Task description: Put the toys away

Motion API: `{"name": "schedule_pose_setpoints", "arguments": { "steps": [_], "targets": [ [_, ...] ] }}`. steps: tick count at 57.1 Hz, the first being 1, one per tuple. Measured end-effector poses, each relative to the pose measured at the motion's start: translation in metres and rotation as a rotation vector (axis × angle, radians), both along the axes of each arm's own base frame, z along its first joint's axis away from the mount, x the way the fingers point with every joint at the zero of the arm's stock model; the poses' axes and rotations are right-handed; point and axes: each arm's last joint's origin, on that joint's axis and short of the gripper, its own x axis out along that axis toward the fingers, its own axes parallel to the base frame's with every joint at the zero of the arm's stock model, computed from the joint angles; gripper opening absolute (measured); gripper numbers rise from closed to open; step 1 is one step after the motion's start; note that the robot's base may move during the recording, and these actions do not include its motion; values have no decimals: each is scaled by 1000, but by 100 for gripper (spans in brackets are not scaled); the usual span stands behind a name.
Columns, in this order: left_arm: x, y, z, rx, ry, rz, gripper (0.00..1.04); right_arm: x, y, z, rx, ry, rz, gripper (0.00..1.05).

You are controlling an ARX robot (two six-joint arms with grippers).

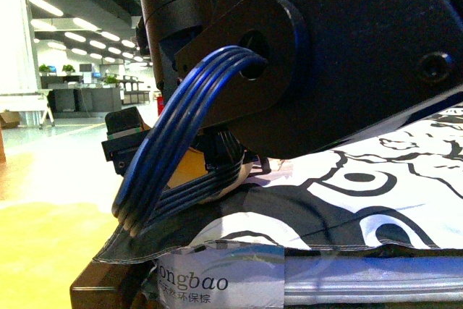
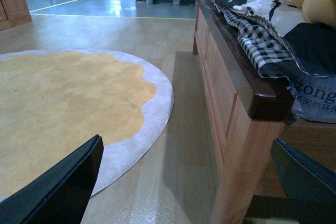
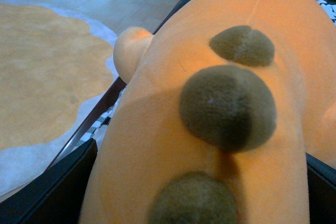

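Plush point(image 3: 210, 103): orange, dark round spots, one small rounded ear; lies on top of the wooden bed point(image 2: 231, 108) among black-and-white cloths point(image 2: 252, 3); fills the right wrist view
Right gripper point(image 3: 199, 153): fingers point(image 3: 47, 187) spread wide, one on each side of the plush; whether they press it cannot be told
Left gripper point(image 2: 186, 145): fingers point(image 2: 58, 187) wide apart, nothing between them; low beside the bed, over the floor near the rug point(image 2: 63, 103)
Rug: round, yellow, grey scalloped border
Mattress point(image 2: 315, 98): grey, printed, at the bed edge under the cloths
Front view: largely blocked by a black arm point(image 1: 347, 48) with a blue cable point(image 1: 181, 128)
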Motion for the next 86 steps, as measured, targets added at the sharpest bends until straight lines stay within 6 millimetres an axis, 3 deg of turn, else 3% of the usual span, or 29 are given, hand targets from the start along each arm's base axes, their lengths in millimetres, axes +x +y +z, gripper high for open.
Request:
{"name": "schedule_pose_setpoints", "arguments": {
  "steps": [5,10,20,29,41,52,67,77,86],
  "targets": [
    [0,0,0,0,0,0,99,1,0,1,10,-15,-3,83],
    [0,0,0,0,0,0,99,1,0,1,13,-18,-2,72],
    [0,0,0,0,0,0,99,-1,1,3,31,-20,9,37],
    [0,0,0,0,0,0,99,-6,1,14,48,-50,19,17],
    [0,0,0,0,0,0,99,-16,-9,45,87,-112,49,17],
    [0,0,0,0,0,0,99,-25,-46,106,172,-240,3,17],
    [0,0,0,0,0,0,99,-48,-84,149,205,-278,36,17],
    [0,0,0,0,0,0,99,-82,-108,172,203,-299,125,17],
    [0,0,0,0,0,0,99,-120,-126,179,181,-314,220,17]
  ]
}}
